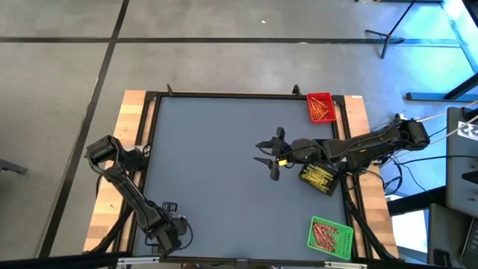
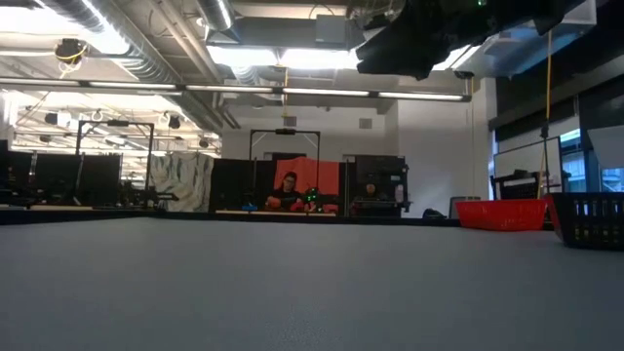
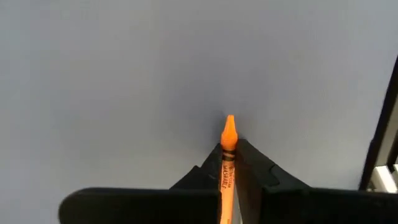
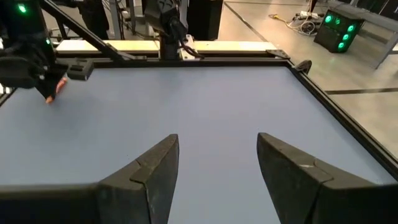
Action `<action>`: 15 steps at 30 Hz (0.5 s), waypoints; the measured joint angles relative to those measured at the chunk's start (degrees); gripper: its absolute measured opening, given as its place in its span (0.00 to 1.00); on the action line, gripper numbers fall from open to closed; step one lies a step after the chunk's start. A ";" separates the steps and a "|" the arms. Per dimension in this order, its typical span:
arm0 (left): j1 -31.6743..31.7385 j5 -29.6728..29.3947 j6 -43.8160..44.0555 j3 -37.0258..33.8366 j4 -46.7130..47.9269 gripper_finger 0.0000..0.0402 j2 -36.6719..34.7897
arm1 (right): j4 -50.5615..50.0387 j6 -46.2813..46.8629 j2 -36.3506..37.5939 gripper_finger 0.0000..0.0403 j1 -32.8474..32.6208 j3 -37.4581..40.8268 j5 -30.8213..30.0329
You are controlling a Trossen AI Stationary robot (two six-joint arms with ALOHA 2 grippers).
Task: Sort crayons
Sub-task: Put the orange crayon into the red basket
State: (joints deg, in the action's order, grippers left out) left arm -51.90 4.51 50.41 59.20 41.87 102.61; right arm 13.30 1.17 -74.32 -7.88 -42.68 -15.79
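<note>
The left gripper (image 3: 229, 163) pinched an orange crayon (image 3: 227, 158), maybe just above the table (image 1: 216, 164), while the right gripper (image 1: 270, 155) hung with fingers apart.

Grey concrete floor (image 1: 67, 67) with dark seams surrounds the table. Ceiling strip lights (image 2: 292, 57) are lit above exposed ducting (image 2: 127, 44). Black frames and a red panel (image 2: 317, 180) stand at the far side.
</note>
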 joint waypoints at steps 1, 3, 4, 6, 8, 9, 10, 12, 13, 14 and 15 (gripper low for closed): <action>0.31 -0.02 -1.27 0.00 0.10 0.02 0.00 | 0.10 0.00 0.00 0.53 0.00 0.01 0.00; 1.07 -0.18 -3.05 -0.09 0.19 0.01 -0.28 | 0.26 0.00 0.02 0.53 0.00 0.01 0.00; 1.49 -0.51 -4.14 -0.11 0.32 0.02 -0.56 | 0.22 0.01 0.02 0.53 0.00 0.01 -0.01; 2.45 -2.22 -5.09 -0.20 1.25 0.02 -1.96 | 0.20 0.00 0.02 0.53 0.00 0.01 -0.07; 3.36 -4.67 -6.13 -0.22 2.95 0.02 -4.20 | 0.63 0.00 0.02 0.53 0.00 0.01 -0.02; 3.72 -6.68 -6.75 -0.22 3.63 0.02 -5.64 | 0.70 0.00 0.02 0.53 0.00 0.01 -0.02; 4.11 -8.79 -7.44 -0.22 4.53 0.02 -7.05 | 0.68 0.01 0.02 0.53 0.00 0.01 -0.02; 4.80 -14.79 -9.13 -0.22 5.69 0.02 -10.27 | 0.96 0.18 0.02 0.54 0.00 0.01 -0.02; 5.14 -18.64 -10.22 -0.22 5.42 0.02 -11.82 | 1.42 0.66 0.02 0.54 0.00 0.01 -0.02; 5.49 -22.88 -11.29 -0.22 4.95 0.02 -13.69 | 2.21 1.22 0.02 0.56 0.00 0.01 0.20; 5.75 -27.12 -12.45 -0.22 4.60 0.02 -15.36 | 3.25 1.22 -0.02 0.57 0.00 0.01 1.40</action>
State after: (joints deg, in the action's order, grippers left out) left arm -46.14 -22.61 37.96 58.98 46.48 87.25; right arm 16.55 2.39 -74.34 -7.88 -42.68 -14.39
